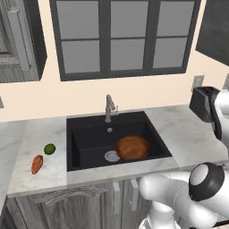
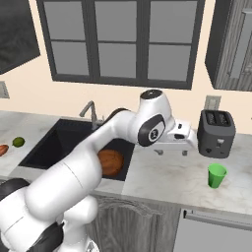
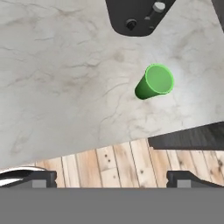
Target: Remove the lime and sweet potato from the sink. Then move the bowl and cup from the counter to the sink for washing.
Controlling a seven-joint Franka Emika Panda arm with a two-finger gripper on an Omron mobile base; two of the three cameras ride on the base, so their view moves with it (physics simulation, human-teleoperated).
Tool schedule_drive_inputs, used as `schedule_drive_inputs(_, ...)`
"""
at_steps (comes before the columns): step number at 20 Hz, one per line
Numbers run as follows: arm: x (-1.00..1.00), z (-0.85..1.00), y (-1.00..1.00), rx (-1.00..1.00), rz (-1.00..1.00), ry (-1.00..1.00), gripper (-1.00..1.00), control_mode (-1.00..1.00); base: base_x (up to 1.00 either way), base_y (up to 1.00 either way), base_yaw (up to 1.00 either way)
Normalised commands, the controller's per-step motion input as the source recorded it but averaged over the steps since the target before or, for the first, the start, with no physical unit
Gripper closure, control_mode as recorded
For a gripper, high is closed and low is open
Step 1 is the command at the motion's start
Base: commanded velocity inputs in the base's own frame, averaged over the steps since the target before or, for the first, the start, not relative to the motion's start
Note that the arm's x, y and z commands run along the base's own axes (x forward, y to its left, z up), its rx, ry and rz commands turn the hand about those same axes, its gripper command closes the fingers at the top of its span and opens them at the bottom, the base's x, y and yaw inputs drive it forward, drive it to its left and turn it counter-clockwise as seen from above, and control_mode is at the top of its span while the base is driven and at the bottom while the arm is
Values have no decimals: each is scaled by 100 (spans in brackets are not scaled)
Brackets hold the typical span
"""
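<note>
The brown wooden bowl [image 1: 133, 147] [image 2: 112, 162] lies in the black sink [image 1: 89, 136] [image 2: 51, 142] beside the drain. On the counter [image 1: 42, 134] left of the sink rest the lime [image 1: 49, 149] [image 2: 18, 142] and the sweet potato [image 1: 37, 164] [image 2: 2, 149]. The green cup [image 2: 216, 175] [image 3: 154, 82] stands upright on the counter right of the sink, near the front edge. My gripper [image 2: 172, 151] [image 3: 111, 179] hangs open above the counter between sink and cup, holding nothing. The cup is ahead of the fingertips [image 3: 39, 178], apart from them.
A dark toaster [image 2: 215, 133] [image 3: 138, 15] [image 1: 202, 103] stands at the back right, just behind the cup. The grey faucet [image 1: 108, 107] [image 2: 90, 111] rises behind the sink. Wooden floor [image 3: 118, 162] shows past the counter's front edge. My arm crosses over the sink's right side.
</note>
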Motion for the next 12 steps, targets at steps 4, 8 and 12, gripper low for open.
schedule_drive_inputs(4,15,-10,-22,1,5,0,-100,-100,0,0,0)
schedule_drive_inputs(8,14,-11,-19,1,3,0,-100,-100,0,0,0)
schedule_drive_inputs(12,13,-11,-18,4,2,0,-100,-100,0,0,0)
